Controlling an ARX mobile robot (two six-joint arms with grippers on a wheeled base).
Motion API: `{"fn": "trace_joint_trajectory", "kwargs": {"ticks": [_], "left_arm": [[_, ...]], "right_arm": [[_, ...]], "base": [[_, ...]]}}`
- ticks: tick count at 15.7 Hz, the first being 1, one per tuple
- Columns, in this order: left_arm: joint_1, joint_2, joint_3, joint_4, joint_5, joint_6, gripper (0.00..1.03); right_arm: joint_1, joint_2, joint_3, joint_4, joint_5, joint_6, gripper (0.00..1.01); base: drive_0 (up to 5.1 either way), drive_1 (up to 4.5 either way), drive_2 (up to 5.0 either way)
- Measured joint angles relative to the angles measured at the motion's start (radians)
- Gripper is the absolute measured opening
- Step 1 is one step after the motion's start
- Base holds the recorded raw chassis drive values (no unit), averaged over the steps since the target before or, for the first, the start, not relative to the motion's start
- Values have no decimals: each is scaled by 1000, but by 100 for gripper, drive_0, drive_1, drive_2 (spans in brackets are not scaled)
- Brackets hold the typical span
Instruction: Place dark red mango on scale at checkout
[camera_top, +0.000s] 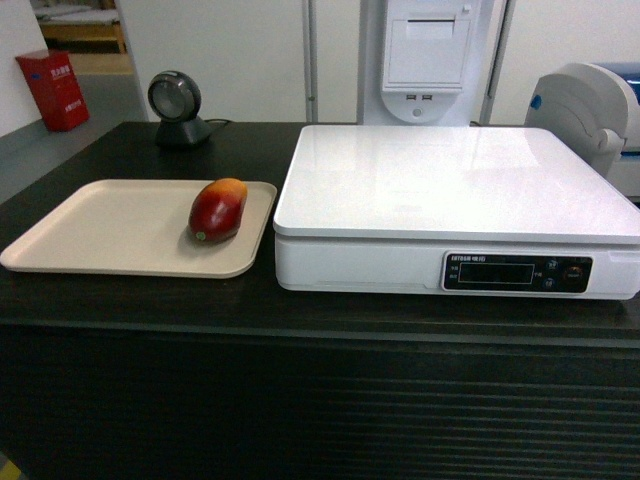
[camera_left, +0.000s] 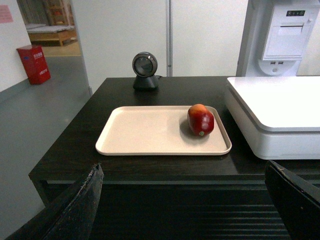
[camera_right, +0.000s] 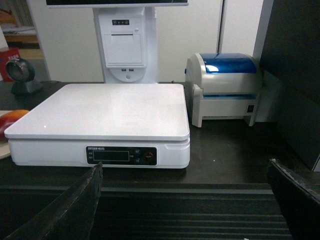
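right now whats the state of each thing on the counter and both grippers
dark red mango: lying on the beige tray, untouched
scale: top bare, display dark
scanner: upright, behind the tray
left gripper: open, fingers wide, holding nothing
right gripper: open, holding nothing

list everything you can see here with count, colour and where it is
dark red mango: 1, dark red with orange end, on tray's right side
tray: 1, beige, counter left of scale
scale: 1, white, counter centre-right, top bare
scanner: 1, black, round, back left of counter
receipt-printer stand: 1, white, behind scale
label printer: 1, white and blue, right of scale
checkout: 1, dark counter, ribbed front
red box: 1, floor far left
left gripper: black, open, short of counter
right gripper: black, open, facing scale
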Motion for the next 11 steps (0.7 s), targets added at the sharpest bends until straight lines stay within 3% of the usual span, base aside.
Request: {"fn": "trace_joint_trajectory", "kwargs": {"ticks": [11], "left_arm": [[0,0,0,4,0,0,98]], "right_arm": [[0,0,0,1,0,0,98]], "base": [[0,0,0]]}}
